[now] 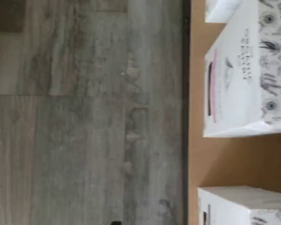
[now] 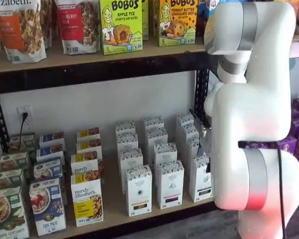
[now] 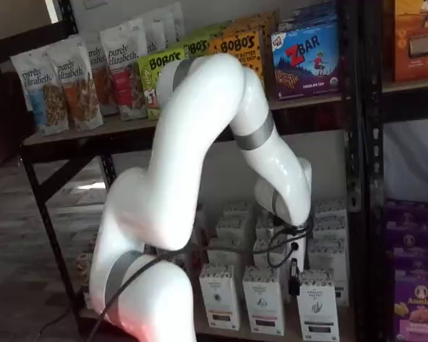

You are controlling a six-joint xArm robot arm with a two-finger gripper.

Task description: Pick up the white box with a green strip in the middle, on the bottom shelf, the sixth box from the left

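The white box [image 2: 201, 179] stands at the right end of the front row on the bottom shelf [image 2: 114, 218], partly behind my arm. It also shows in a shelf view [image 3: 317, 306], with a dark strip low on its front. My gripper [image 3: 294, 279] hangs just in front of and above this box; only a dark finger shape shows, side-on, with no box in it. In the wrist view a white carton with a dark strip [image 1: 243, 206] stands on the tan board [image 1: 225, 159] beside a pink-strip carton [image 1: 234, 89].
Similar white cartons [image 2: 138, 191] [image 2: 169, 184] stand to the left, with more rows behind. Purely elizabeth boxes [image 2: 87, 203] and cereal boxes [image 2: 47, 206] fill the shelf's left. A black rail [image 1: 186, 117] fronts the board. Purple boxes [image 3: 414, 299] sit on the neighbouring rack.
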